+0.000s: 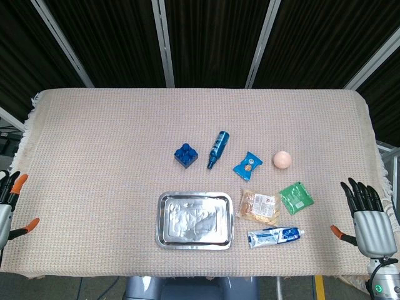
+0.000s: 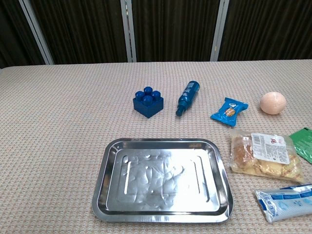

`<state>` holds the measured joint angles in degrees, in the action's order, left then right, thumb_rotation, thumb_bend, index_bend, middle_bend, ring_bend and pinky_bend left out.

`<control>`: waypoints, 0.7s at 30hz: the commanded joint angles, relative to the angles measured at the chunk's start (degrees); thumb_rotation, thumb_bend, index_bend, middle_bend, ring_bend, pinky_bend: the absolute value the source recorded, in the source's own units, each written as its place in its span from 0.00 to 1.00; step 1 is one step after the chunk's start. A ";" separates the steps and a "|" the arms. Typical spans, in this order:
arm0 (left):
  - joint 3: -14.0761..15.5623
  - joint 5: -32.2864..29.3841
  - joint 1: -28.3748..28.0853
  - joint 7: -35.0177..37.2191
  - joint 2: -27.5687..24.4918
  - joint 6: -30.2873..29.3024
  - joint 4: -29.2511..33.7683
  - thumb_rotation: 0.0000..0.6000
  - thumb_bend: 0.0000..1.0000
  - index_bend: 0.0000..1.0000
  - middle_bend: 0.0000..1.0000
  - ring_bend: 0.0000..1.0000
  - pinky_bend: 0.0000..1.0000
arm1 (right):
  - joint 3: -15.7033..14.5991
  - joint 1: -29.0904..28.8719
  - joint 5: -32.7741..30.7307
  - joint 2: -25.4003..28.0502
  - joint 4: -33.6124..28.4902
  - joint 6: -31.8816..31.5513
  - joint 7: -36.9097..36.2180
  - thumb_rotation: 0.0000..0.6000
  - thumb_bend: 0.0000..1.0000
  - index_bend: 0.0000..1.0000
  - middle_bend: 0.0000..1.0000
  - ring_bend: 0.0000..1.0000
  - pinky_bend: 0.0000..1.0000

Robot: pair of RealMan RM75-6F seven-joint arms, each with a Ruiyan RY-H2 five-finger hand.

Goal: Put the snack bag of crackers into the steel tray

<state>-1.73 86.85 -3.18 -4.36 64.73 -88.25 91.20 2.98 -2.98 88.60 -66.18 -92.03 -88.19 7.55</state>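
The clear snack bag of golden crackers (image 1: pixel 259 207) (image 2: pixel 263 156) lies flat on the cloth, just right of the steel tray (image 1: pixel 164 230) (image 2: pixel 105 195). The tray holds nothing and sits near the table's front edge. My right hand (image 1: pixel 367 219) hovers at the table's right edge, fingers spread, holding nothing, well right of the bag. My left hand (image 1: pixel 6 206) shows only partly at the far left edge, fingers apart and holding nothing. The chest view shows neither hand.
Behind the tray are a blue toy brick (image 1: pixel 185 154) (image 2: pixel 148 102) and a blue bottle (image 1: pixel 217 149) (image 2: pixel 187 97) lying down. A small blue packet (image 1: pixel 247 165) (image 2: pixel 229 111), a peach ball (image 1: pixel 282 159) (image 2: pixel 272 103), a green sachet (image 1: pixel 296 197) and a white-blue tube (image 1: pixel 275 236) (image 2: pixel 287 201) surround the cracker bag.
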 commanded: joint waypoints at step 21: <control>0.77 0.82 0.78 0.31 -0.64 -0.33 0.91 1.00 0.05 0.00 0.00 0.00 0.00 | -0.44 0.14 0.08 0.12 0.77 0.71 -2.61 1.00 0.07 0.03 0.00 0.00 0.07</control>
<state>-0.96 87.67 -2.39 -4.05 64.10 -88.58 92.11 2.53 -2.84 88.69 -66.06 -91.27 -87.48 4.95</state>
